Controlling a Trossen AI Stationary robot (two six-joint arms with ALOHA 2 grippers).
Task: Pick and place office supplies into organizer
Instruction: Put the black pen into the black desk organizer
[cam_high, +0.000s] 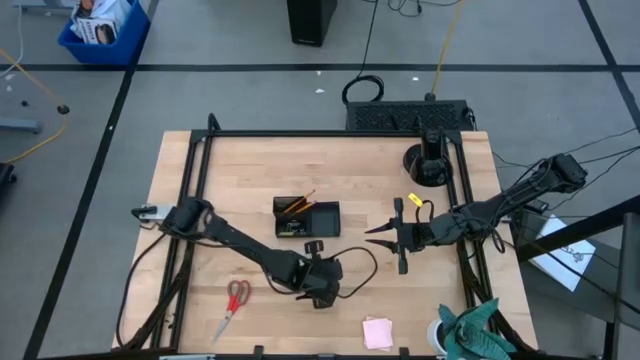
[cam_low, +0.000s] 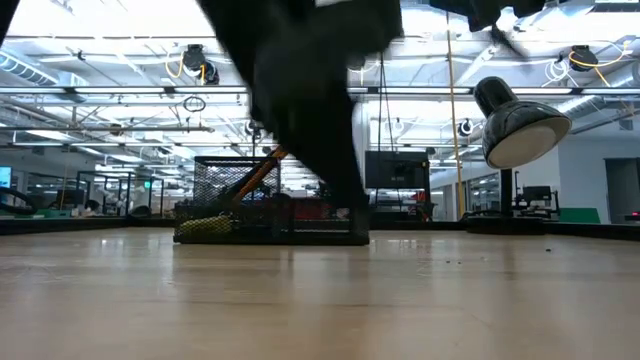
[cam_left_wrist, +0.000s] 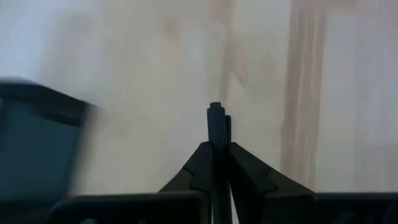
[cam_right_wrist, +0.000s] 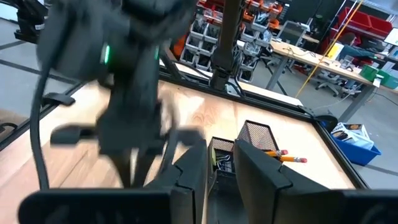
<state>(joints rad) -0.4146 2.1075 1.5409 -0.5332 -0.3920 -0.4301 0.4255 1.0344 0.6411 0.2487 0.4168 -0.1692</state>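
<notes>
The left gripper (cam_high: 322, 297) hangs low over the table's near middle, in front of the organizer (cam_high: 326, 217), and in its own wrist view its fingers (cam_left_wrist: 217, 163) are pressed together on a thin dark upright stem (cam_left_wrist: 216, 118), most likely a black pen, though the view is too blurred to be sure. The organizer sits at the table's centre with orange pencils (cam_high: 299, 203) already standing in its mesh cup. The red-handled scissors (cam_high: 233, 305) lie near the front edge to the left of that gripper, and the pink sticky-note pad (cam_high: 378, 332) lies toward the front right. The right gripper (cam_high: 401, 237) waits just right of the organizer with a small gap between its fingers and nothing visible between them; a small yellow tag is attached to it. To do this step well, the left arm should confirm a firm pinch before lifting, raise the stem straight up clear of the wood, carry it above the organizer's wall, and release only once its tip is inside a compartment, keeping well apart from the waiting right arm.
</notes>
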